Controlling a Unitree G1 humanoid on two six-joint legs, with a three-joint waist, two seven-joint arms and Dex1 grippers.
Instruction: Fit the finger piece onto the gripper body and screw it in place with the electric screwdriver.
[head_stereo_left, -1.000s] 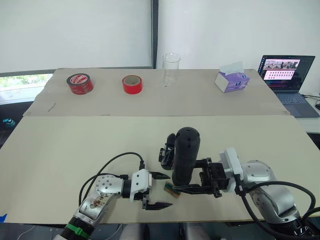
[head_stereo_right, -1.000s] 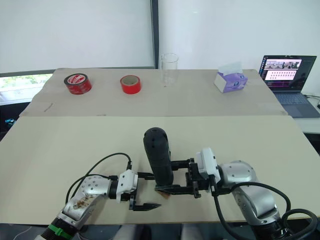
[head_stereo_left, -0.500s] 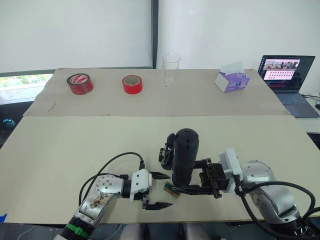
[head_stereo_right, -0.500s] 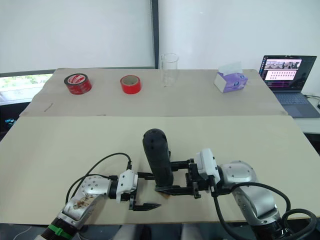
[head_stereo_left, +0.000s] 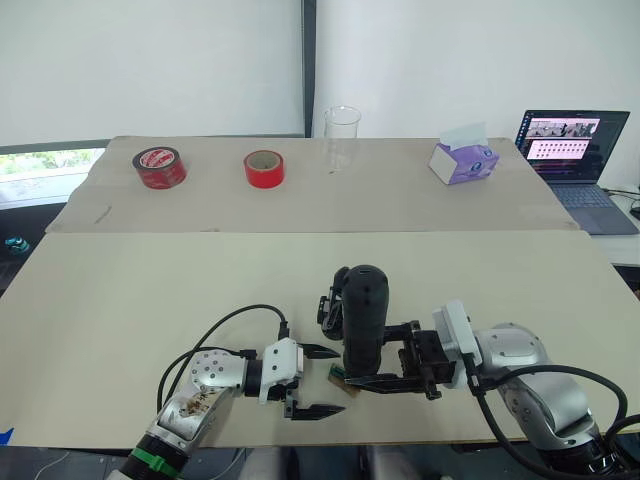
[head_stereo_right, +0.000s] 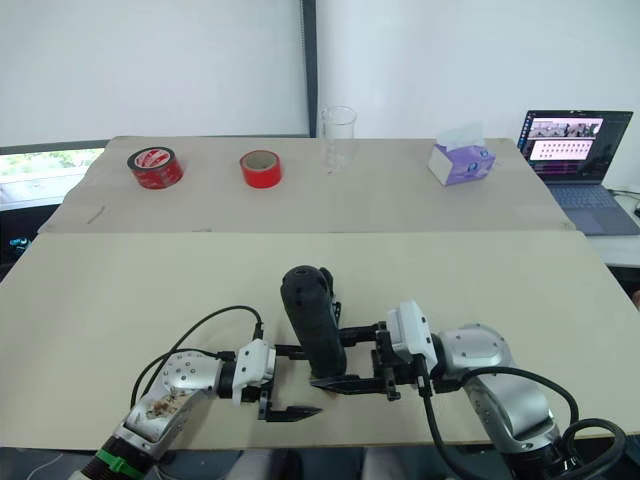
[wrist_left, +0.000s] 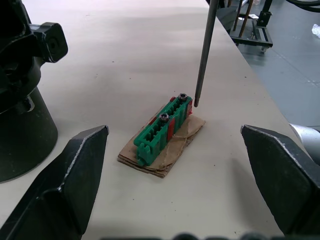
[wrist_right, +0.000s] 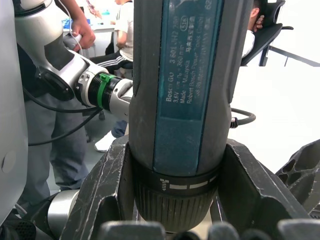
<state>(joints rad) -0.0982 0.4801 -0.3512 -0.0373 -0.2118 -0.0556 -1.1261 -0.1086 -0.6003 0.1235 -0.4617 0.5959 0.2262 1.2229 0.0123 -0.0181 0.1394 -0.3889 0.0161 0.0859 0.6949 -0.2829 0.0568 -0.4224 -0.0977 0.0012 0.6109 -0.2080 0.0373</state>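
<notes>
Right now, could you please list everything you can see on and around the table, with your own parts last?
Electric screwdriver: one, black, upright near the front edge, bit tip beside a screw on the green block.
Gripper body: one, black, just behind the screwdriver.
Green block: one, green with red, two screws on top, lying on a brown card scrap.
Tape rolls: two, red and red-black, far left.
Glass beaker: one, clear, far centre.
Tissue box: one, purple, far right.
Laptop: one, open, right of the table.
Left gripper: open, flanking the green block.
Right gripper: shut on the electric screwdriver.
</notes>
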